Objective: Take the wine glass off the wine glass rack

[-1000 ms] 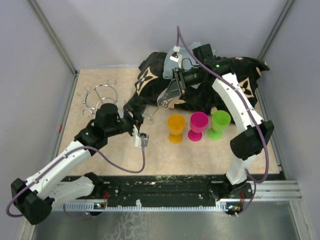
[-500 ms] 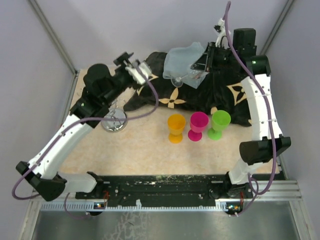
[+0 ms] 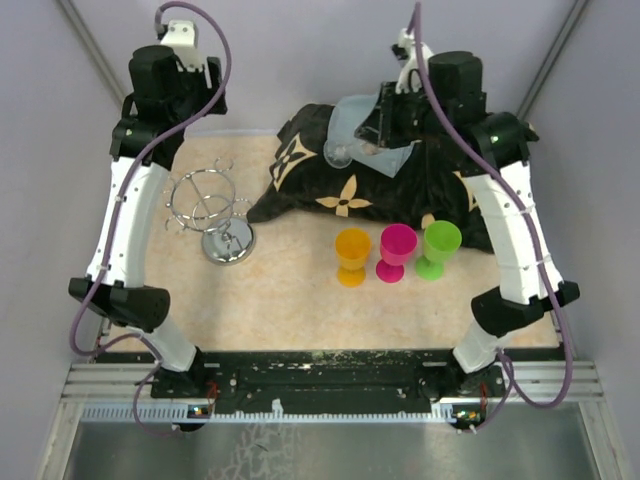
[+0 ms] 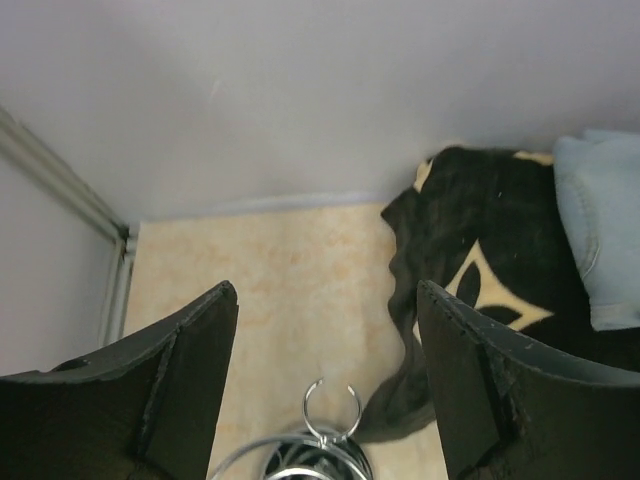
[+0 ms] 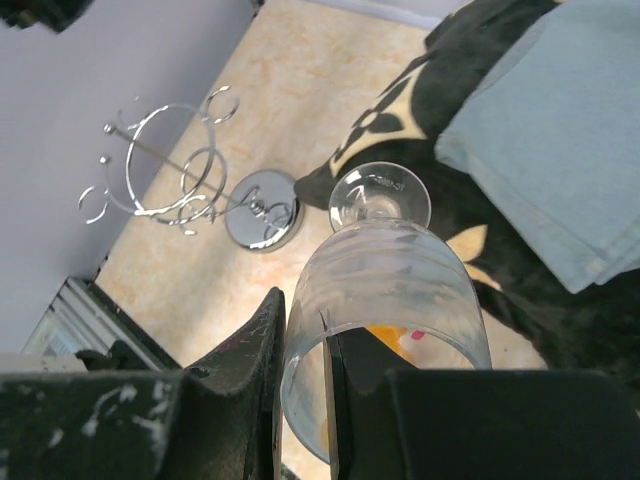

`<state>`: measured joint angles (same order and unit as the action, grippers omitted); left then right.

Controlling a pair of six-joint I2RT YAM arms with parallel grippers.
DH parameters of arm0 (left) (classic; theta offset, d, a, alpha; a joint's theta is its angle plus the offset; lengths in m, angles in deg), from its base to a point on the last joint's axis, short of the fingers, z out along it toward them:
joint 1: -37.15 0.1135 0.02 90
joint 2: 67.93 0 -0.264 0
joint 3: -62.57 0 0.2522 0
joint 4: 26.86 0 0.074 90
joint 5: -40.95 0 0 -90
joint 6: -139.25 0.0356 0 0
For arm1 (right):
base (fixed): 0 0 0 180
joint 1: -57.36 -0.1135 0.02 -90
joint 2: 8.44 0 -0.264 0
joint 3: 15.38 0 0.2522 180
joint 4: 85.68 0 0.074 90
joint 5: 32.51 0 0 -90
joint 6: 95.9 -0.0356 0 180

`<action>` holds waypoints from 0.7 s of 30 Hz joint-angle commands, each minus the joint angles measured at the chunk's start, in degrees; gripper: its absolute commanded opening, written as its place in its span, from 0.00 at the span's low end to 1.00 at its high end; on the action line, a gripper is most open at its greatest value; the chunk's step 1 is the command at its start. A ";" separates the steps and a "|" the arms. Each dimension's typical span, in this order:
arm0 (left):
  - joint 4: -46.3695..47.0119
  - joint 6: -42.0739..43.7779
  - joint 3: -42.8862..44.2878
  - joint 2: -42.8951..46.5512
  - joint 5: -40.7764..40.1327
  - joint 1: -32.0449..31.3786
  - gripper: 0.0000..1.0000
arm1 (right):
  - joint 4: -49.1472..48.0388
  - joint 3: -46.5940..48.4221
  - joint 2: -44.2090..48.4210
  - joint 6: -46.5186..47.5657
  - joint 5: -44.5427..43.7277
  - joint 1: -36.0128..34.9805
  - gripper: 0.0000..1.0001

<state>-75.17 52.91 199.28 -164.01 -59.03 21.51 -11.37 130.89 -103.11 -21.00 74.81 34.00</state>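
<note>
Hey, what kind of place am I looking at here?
Probably a robot lab test cell, not a home: plain grey walls with metal framing, two arms bolted to a rail, and staged props like the rack and plastic cups.

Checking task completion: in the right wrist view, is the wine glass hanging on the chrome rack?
No, the right claw holds the wine glass by its rim, apart from the wine glass rack.

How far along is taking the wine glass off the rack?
Done: the wine glass is off the wine glass rack, which looks empty. In hand: the right tool grips the glass by its rim above the black cloth. The left tool is open above the rack. Left: probably only setting it down.
</note>
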 commanded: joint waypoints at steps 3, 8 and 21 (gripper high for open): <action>-5.42 -8.07 -5.71 4.93 0.72 1.38 0.80 | 1.28 3.08 -3.24 0.66 -13.51 -12.65 0.00; -4.50 -8.15 -10.21 8.44 0.09 1.99 0.81 | 2.27 3.45 -7.34 0.60 -18.25 -20.88 0.00; -4.52 -7.29 -12.99 11.76 -0.57 2.98 0.80 | 6.44 1.05 -16.00 -2.43 -23.62 -29.12 0.00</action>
<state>-80.43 45.76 186.93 -153.73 -58.94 23.94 -3.98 131.57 -119.37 -21.67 54.05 5.70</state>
